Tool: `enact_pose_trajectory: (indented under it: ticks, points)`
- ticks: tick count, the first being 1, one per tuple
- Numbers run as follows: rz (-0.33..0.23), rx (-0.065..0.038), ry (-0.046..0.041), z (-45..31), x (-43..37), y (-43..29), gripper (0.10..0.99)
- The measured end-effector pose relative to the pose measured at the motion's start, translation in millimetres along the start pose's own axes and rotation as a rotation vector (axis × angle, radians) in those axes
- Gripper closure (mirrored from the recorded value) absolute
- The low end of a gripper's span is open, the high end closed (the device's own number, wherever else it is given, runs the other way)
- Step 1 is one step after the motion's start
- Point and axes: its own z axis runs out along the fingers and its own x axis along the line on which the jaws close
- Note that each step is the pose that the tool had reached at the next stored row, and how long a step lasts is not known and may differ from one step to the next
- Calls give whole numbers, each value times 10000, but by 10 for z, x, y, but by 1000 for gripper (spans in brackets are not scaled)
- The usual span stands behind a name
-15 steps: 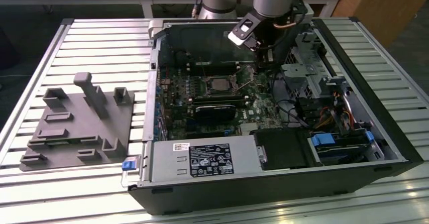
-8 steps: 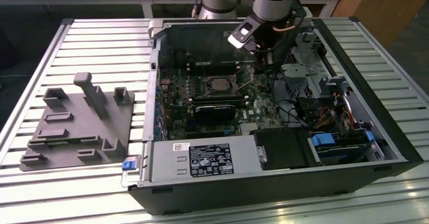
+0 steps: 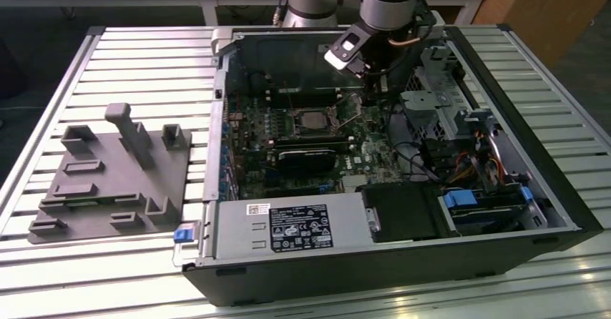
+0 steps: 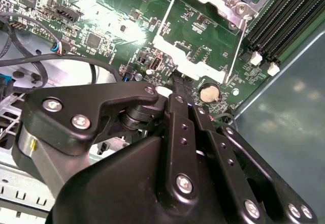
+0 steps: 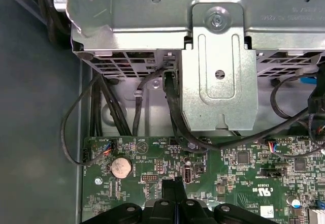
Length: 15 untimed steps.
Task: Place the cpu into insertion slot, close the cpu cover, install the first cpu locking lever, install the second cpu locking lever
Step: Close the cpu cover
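— Where is the small flat square silvery-tan cpu [image 3: 313,121] sitting?
— In the socket of the green motherboard [image 4: 101,26], with the thin grey metal cpu cover [image 4: 170,49] lying open.
— And the black gripper [image 4: 179,85]?
— Its fingers are pressing together, hovering at the cover's edge.

An open black computer case [image 3: 382,280] lies on a slatted metal table [image 3: 143,61]. Beside the case, on the exterior view's left, sits a grey moulded tray [image 3: 96,190]. Inside the case are a green motherboard [image 3: 250,129], a labelled power supply [image 3: 286,227], a round coin battery [image 5: 121,167], black cables [image 5: 68,127] and a grey metal bracket [image 5: 218,87].
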Motion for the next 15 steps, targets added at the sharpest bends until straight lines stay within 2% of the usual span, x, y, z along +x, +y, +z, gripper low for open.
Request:
enact_pose_trajectory:
  ticks: [1,2,9,10,15]
  points:
    - [4,122,-3,1,0,4,980]
    - [6,288,-10,2,0,10,980]
    - [28,1551,-44,15,2,60,980]
    - [29,1657,-47,16,2,63,980]
    - [30,1687,-49,15,2,63,980]
